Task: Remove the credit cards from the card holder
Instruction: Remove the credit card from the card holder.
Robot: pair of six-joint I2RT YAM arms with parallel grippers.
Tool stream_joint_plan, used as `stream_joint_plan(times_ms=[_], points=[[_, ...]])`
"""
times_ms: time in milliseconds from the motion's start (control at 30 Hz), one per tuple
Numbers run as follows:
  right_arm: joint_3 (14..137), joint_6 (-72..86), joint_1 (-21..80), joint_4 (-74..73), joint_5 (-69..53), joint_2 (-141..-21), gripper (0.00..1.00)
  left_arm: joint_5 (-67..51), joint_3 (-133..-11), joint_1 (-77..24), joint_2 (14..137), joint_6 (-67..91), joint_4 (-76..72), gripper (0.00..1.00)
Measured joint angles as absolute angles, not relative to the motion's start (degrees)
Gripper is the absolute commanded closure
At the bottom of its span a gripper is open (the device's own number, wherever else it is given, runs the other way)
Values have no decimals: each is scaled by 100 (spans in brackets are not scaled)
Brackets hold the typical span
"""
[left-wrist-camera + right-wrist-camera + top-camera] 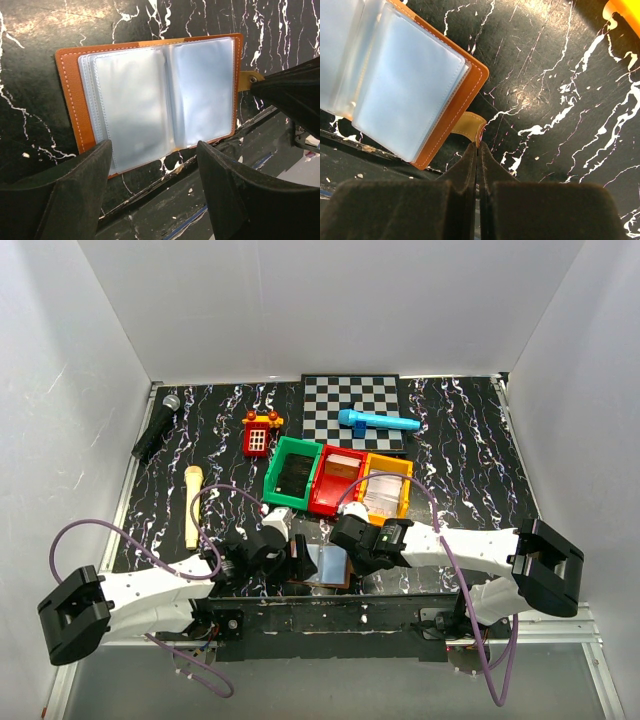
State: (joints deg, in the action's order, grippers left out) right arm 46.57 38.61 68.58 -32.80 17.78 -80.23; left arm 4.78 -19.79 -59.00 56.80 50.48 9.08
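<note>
The card holder [328, 565] lies open at the table's near edge: an orange-brown cover with cloudy pale blue sleeves [150, 100]. The credit cards are hidden; I cannot make one out through the sleeves. My right gripper [479, 147] is shut on the holder's tan strap tab [468, 126] at its right side. In the left wrist view that gripper is a dark shape [290, 95] beside the tab [245, 80]. My left gripper [155, 155] is open just off the holder's near edge. Its left finger [85, 175] overlaps the near left corner, and nothing lies between the jaws.
Green [292, 472], red [336, 478] and orange [386, 485] bins stand in a row just beyond the holder. Farther back are a checkerboard [352, 405] with a blue tool [376, 421], a red toy [259, 434], a microphone [156, 426] and a wooden handle [192, 505]. The table's near lip [165, 180] runs just in front of the holder.
</note>
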Motion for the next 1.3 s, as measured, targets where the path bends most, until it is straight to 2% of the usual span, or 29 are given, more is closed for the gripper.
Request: stream_joint_plan(times_ms=[333,767,1067,1167,1300], points=[[4657,3815,6858,-3179,1627,-8023,99,158,-2053,-5900,5996,4939,489,33],[4657,3730,6836,-3103,1505,-8029,99,-805,-2082,-5900,6571,4558,-464,34],[4545,3795,6818,-2950,1483,-8023,99,-1739,-2696,-5933,7310,4152,-930,35],[4508,3795,6810,-2934,1479,-8018,99,-1782,-2731,-5964,7212,4101,-945,32],[4456,3802,6807,-2770,1459,-7926,99,-1535,-2606,-5977,6436,4097,-735,28]])
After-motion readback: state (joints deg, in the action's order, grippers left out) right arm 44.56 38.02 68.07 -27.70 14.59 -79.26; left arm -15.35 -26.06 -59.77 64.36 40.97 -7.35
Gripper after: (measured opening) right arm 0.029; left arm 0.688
